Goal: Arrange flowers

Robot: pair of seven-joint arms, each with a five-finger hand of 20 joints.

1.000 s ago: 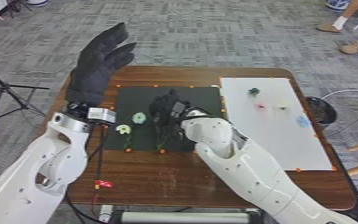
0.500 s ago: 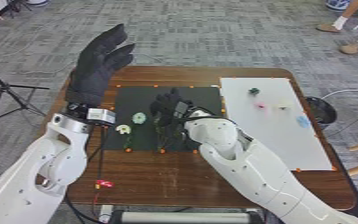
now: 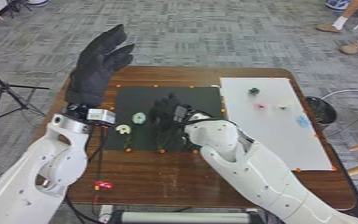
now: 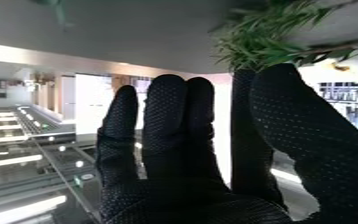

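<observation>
In the head view my right hand (image 3: 166, 111) is low over the black mat (image 3: 144, 102), its palm side hidden. The right wrist view shows the right hand (image 4: 180, 145) with thumb and forefinger tips together at a leafy green sprig (image 4: 262, 42), the other fingers straight. My left hand (image 3: 95, 67) stands raised beyond the table's left side, fingers straight. A pale green flower (image 3: 139, 118) and a cream flower (image 3: 123, 129) lie on the mat, left of the right hand. Green stems (image 3: 164, 137) show just below that hand.
A white board (image 3: 273, 140) on the right bears a dark green piece (image 3: 254, 91), a pink flower (image 3: 261, 106), a small yellowish flower (image 3: 283, 107) and a pale blue flower (image 3: 302, 121). A black bin (image 3: 321, 111) stands beyond the table's right edge.
My right hand has shifted only slightly over the black mat, its wrist turning a little. The left hand has stayed nearly in place.
</observation>
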